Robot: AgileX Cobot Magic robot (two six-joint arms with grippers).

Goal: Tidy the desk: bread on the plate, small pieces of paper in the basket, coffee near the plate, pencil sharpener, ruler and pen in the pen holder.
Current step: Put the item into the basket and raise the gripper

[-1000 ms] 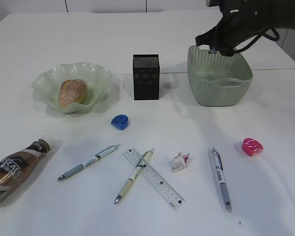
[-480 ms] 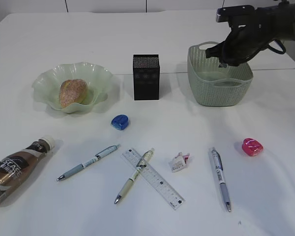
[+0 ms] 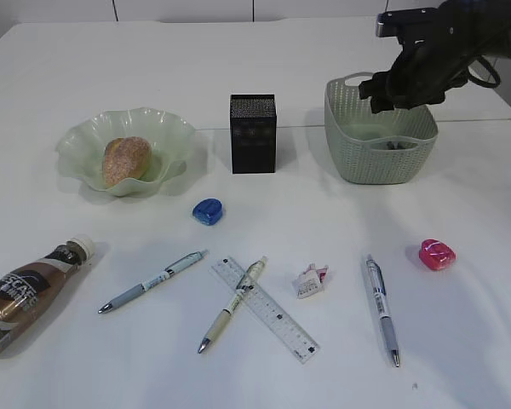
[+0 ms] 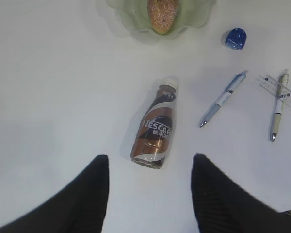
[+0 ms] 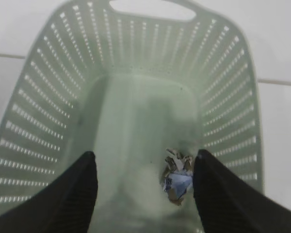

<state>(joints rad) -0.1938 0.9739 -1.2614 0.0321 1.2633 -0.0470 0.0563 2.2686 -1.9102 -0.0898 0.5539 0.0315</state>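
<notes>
The right pincer [image 5: 143, 187] hangs above the green basket [image 3: 380, 132] at the back right of the white desk [image 3: 255, 51]. Its 2 jaws stand wide apart with nothing between them. In the right wrist view a crumpled piece of paper [image 5: 177, 175] lies on the basket floor, apart from both fingers [image 5: 68, 194].

The left pincer [image 4: 148, 194] hovers over the near left of the desk, its jaws parted about halfway and empty. Directly below its gap lies the coffee bottle [image 4: 155, 128] on its side, cap pointing toward the plate [image 3: 124, 146]. The bread [image 3: 125, 159] sits in that wavy green plate.

The black pen holder [image 3: 253, 133] stands upright between plate and basket. A blue pencil sharpener [image 3: 208, 210] lies in front of it, and a pink pencil sharpener [image 3: 437, 254] lies at the right, near the front of the basket.

Along the front row are 3 pens: a blue-grey pen [image 3: 152, 281], a green pen [image 3: 232, 304] lying across the clear ruler [image 3: 265, 308], and a silver pen [image 3: 381, 308] further right. Between the ruler and the silver pen sits a second small crumpled paper [image 3: 310, 280] on the desk.
</notes>
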